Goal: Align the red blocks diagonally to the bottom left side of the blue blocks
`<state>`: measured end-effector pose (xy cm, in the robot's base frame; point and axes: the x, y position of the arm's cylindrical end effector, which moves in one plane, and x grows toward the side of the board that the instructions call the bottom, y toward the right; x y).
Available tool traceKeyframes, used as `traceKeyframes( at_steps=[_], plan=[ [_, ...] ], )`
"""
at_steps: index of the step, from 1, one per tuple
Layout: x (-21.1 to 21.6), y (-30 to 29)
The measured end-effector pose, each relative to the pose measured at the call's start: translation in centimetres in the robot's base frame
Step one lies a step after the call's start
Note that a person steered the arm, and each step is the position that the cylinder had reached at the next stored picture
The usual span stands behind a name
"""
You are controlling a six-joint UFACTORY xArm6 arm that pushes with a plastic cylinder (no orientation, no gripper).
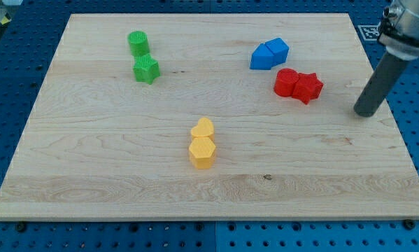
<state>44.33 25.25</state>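
Two red blocks lie touching at the view's right: a rounded one [287, 82] and a star-shaped one [308, 87]. Two blue blocks [270, 54] sit touching just above and to the left of them. The red pair lies below and to the right of the blue pair, close to it. My tip [365, 113] rests on the board to the right of the red star, a clear gap away, touching no block.
Two green blocks, a cylinder [138, 43] and a star [146, 69], stand at the upper left. Two yellow blocks, a heart [203, 129] and a hexagon [202, 152], sit at the centre bottom. The wooden board [90, 175] lies on a blue pegboard.
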Motion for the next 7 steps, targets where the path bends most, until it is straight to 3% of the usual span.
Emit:
traceKeyframes(
  at_steps=[1,2,4,7],
  plan=[
    [-3.9,0.0],
    [-3.9,-1.4],
    [-2.9,-12.2],
    [-2.3,-23.0]
  ],
)
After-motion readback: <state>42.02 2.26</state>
